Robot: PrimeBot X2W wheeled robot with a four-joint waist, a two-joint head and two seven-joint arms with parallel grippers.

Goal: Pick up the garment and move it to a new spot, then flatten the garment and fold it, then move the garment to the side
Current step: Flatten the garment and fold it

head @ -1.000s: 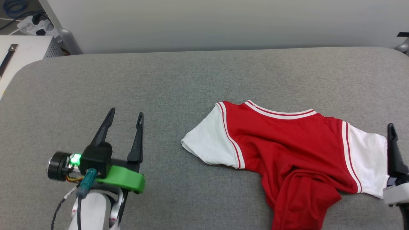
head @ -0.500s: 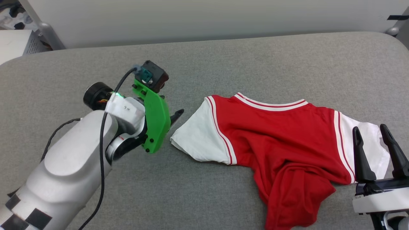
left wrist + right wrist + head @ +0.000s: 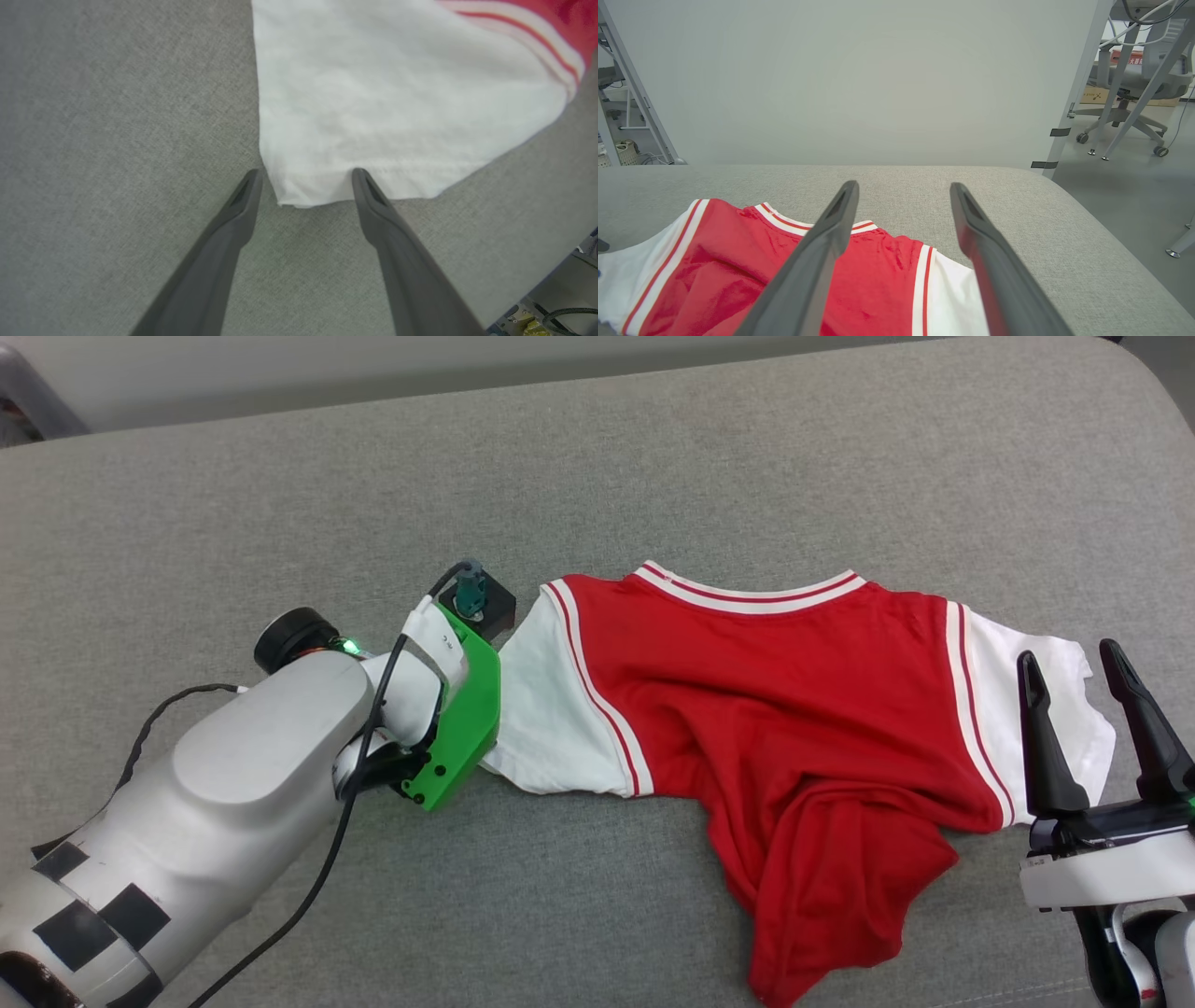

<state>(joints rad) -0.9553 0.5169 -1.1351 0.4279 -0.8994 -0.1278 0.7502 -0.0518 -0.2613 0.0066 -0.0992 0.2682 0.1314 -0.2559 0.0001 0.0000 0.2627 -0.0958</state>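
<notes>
Shows garment (image 3: 766, 709) rumpled right of centre on grey surface (image 3: 280, 476), hem bunched toward near edge. Leaves wide bare room left and behind, little on right. Has left gripper (image 3: 306, 171) released, tips straddling white sleeve (image 3: 373, 93) hem corner in left wrist view. Puts right gripper (image 3: 1068, 651) released near other sleeve. Adds from right wrist view: rounded surface corner, floor (image 3: 1134, 196), office chair (image 3: 1134, 70).

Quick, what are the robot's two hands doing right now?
Left gripper: open, fingers at the white sleeve hem of the red soft jersey T-shirt, not pinching.
Right gripper: open, holding nothing.
</notes>
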